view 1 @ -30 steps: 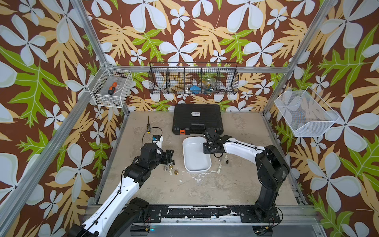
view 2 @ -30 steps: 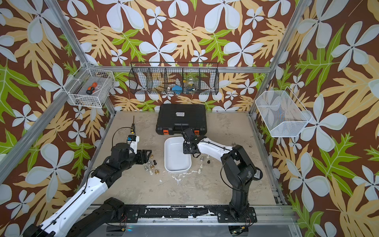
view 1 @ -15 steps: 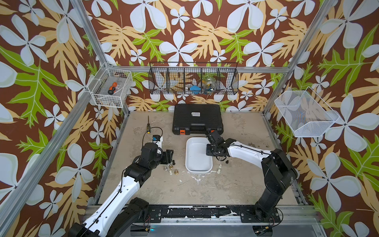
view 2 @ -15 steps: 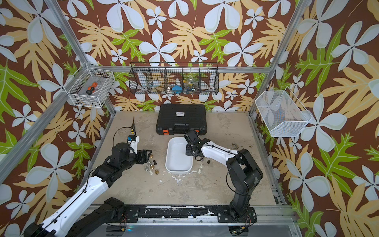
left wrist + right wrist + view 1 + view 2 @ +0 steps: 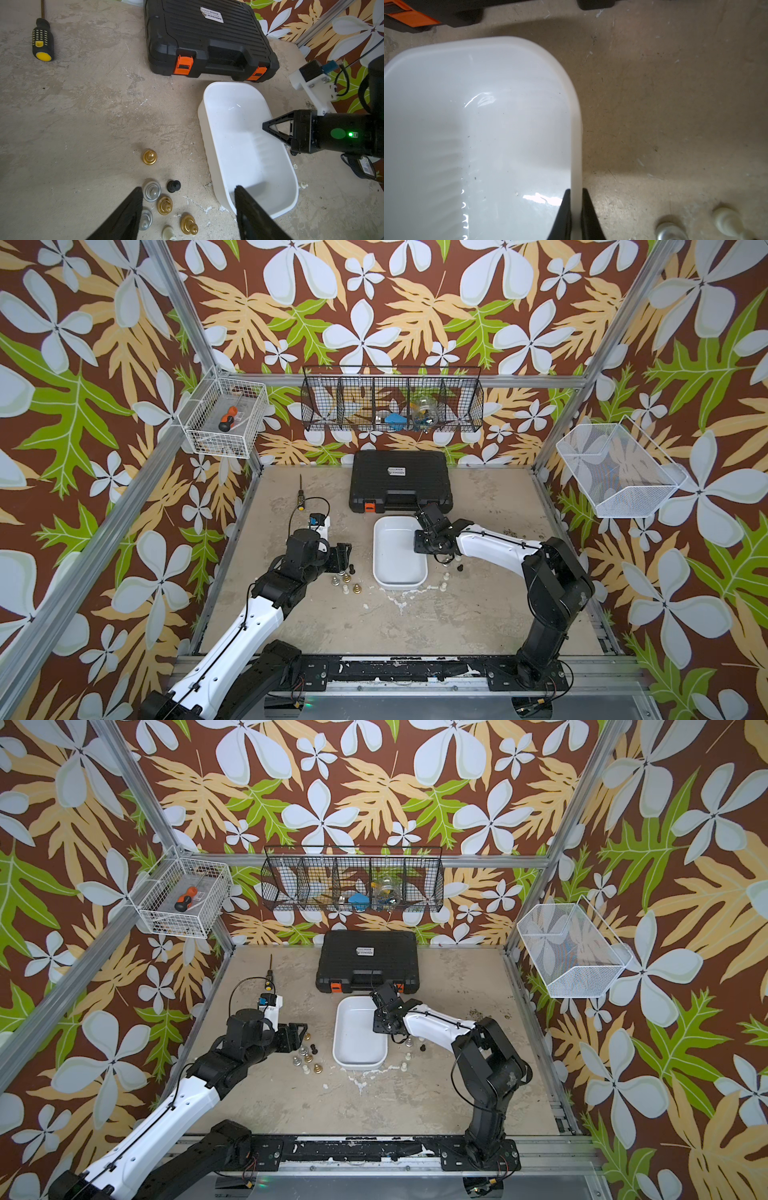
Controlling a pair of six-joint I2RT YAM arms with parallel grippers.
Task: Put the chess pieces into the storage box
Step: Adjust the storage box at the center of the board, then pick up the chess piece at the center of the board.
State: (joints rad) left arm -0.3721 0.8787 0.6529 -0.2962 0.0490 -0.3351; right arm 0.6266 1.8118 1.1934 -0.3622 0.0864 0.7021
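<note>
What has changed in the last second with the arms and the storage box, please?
The right gripper, clamped on the wall of the storage box throughout, shifted the box slightly sideways and back as its arm flexed. Nothing was grasped or released. The left gripper stayed open near the chess pieces, also unmoved.

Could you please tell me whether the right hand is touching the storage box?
Touching. The right wrist view shows the right hand closed on the storage box wall, pinching it from both sides.

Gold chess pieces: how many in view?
3 gold pieces, all on the table left of the storage box: one apart, nearer the black case; one beside the black piece; one beside a cream piece. The right arm may hide others.
</note>
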